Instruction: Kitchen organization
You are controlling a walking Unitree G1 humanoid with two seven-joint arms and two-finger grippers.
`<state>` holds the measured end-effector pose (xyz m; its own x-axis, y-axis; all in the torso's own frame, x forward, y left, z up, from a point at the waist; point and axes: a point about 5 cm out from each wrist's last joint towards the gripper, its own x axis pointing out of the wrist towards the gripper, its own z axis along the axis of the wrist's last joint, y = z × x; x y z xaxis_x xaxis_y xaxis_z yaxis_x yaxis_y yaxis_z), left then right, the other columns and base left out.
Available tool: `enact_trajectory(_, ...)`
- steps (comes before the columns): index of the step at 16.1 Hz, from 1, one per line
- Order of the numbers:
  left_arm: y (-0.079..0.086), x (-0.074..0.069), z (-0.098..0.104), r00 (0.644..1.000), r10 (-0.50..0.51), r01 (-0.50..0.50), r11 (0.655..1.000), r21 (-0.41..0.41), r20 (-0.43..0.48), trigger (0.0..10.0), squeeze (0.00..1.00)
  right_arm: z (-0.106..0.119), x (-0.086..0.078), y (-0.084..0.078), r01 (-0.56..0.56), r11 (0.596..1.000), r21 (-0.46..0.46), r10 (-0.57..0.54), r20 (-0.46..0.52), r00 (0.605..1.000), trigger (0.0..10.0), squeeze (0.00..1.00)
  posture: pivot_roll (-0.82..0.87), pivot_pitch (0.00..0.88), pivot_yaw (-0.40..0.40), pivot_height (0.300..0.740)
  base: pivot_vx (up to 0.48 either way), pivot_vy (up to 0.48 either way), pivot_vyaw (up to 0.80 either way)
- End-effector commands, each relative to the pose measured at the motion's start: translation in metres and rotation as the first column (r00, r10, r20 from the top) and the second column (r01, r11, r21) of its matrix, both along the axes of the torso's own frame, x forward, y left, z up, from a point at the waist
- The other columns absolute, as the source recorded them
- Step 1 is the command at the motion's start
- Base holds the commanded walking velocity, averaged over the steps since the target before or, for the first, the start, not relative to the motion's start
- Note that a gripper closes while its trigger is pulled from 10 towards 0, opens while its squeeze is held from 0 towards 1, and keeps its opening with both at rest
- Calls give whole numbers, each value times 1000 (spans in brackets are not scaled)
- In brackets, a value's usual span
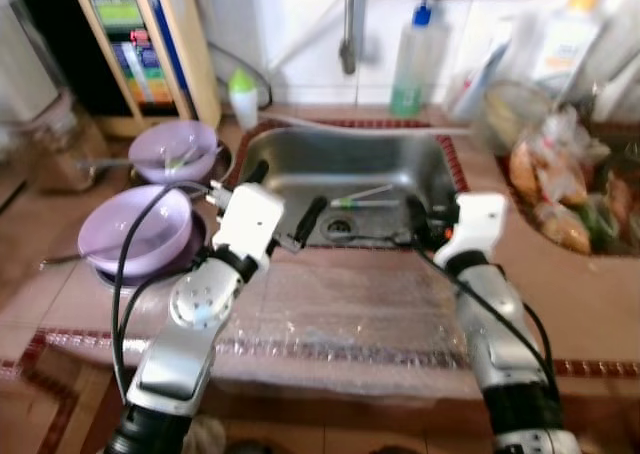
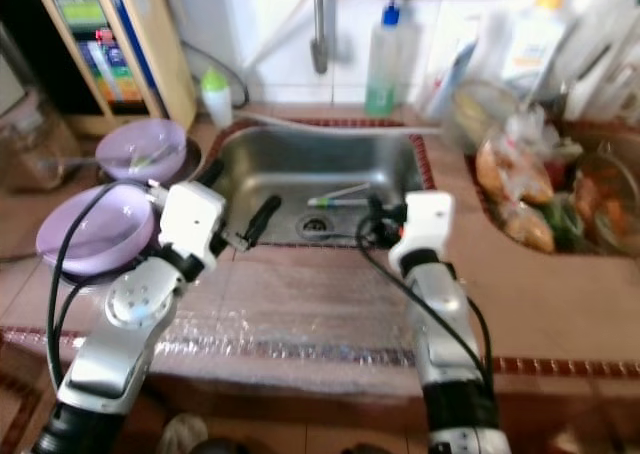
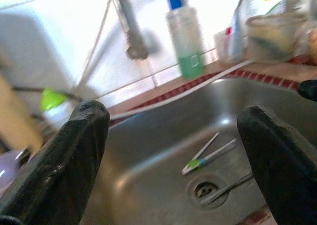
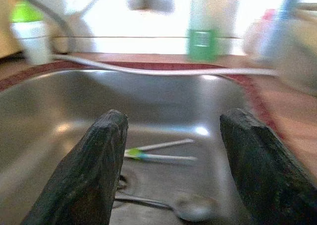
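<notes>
Right wrist view puts your right gripper (image 4: 171, 170) at the near rim of the stainless steel sink (image 1: 300, 164), fingers spread wide and empty. The left gripper (image 3: 173, 170) hangs at that same rim, equally wide, holding nothing. On the sink floor, just behind the drain (image 1: 340, 227), lie two thin white chopsticks with green bands (image 4: 158, 151); a metal spoon (image 4: 190, 207) rests in front of the drain. The chopsticks' long axis runs across the sink, tips splaying towards its right wall. I judge you should descend slowly, turning the fingers crosswise to that axis before closing.

Chopsticks (image 1: 362, 198) in sink (image 1: 300, 159), bowls (image 1: 140, 229) left
</notes>
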<state>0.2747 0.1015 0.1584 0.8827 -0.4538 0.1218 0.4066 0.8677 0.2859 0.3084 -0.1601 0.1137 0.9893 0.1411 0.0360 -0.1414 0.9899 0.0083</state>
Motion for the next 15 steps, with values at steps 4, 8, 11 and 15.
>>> enact_trajectory(4, 18, 1, 2, 986, 157, -161, 985, 56, 60, 10000, 0, 12, 6, 13, -65, 998, 17, 64, 42, 997, 10000, 0, 22, 0, 35, 740, 0, 0, 783)
enact_trajectory(8, 18, -11, -2, 980, 172, -178, 982, 58, 98, 10000, 0, 10, 6, 15, -54, 998, 29, 53, 37, 998, 10000, 0, 32, 0, 23, 740, 0, 0, 528)
enact_trajectory(11, 16, -10, 5, 972, 191, -198, 979, 43, 140, 10000, 0, 9, 6, 15, -44, 999, 14, 43, 39, 998, 10000, 0, 41, 0, 17, 740, 0, 0, 0)
enact_trajectory(15, 42, -11, 14, 920, 354, -350, 935, -52, 170, 10000, 0, 5, 3, 12, -34, 999, 17, 33, 28, 999, 10000, 0, 46, 0, 2, 740, 0, 0, 0)
